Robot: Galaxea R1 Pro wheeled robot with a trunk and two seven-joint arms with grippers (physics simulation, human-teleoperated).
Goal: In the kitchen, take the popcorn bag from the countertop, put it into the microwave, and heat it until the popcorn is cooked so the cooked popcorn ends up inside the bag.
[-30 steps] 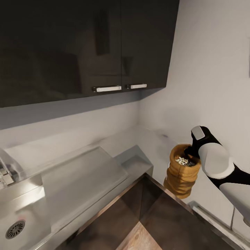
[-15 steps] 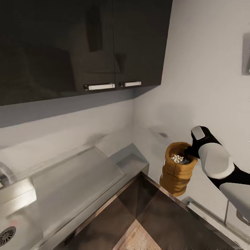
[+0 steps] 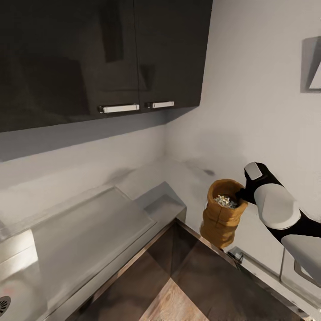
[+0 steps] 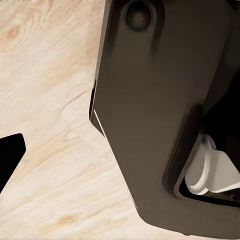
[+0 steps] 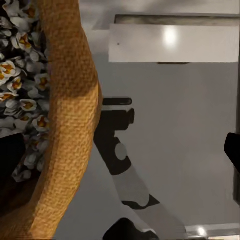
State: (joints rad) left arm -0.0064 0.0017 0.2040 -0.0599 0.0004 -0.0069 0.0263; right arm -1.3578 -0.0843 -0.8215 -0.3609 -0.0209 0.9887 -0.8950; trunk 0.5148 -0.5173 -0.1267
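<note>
The popcorn bag (image 3: 220,220), a tan burlap sack with a rolled rim, stands on the countertop, just right of its inner corner. My right gripper (image 3: 243,194) is open around its rim, one finger inside the sack. Pale popcorn (image 3: 225,201) heaps inside it. The right wrist view shows the woven rim (image 5: 70,125) and the white-and-yellow popcorn (image 5: 22,95) up close. The grey metal countertop (image 3: 89,223) runs along the left wall. In the left wrist view a dark fingertip (image 4: 9,157) of my left gripper hangs over a pale wood floor (image 4: 50,100). The microwave is out of view.
Dark glossy upper cabinets (image 3: 102,53) with two silver handles hang over the worktop. A sink drain (image 3: 3,303) sits at the lower left edge. Dark cabinet fronts (image 3: 200,276) and a strip of wood floor (image 3: 174,305) lie below. A pale fixture (image 3: 312,71) sits on the right wall.
The whole picture has slid left, so the camera has turned right. The bag stays in place on the countertop, not held by my open right gripper.
</note>
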